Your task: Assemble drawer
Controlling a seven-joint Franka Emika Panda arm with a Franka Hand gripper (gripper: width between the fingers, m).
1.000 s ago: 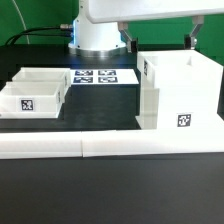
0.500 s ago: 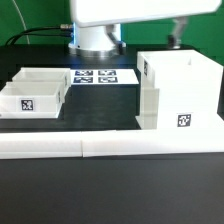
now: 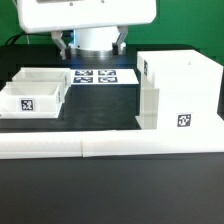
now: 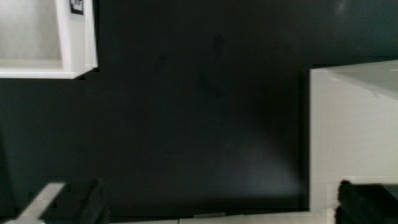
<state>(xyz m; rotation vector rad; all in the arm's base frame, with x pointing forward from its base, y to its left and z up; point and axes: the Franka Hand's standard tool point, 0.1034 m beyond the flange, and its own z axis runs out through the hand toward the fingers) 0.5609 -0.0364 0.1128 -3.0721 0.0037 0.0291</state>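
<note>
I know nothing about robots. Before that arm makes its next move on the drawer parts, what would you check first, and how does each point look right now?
1. Gripper empty: ok, fingers wide apart, nothing between them.
2. Housing upright: ok, it stands at the exterior view's right, tag facing the camera.
3. Trays ready to grab: ok, front tray and back tray lie open side up, outside the housing.
4. Trays apart from each other: cannot tell.
5. Gripper's height above the table: cannot tell.
</note>
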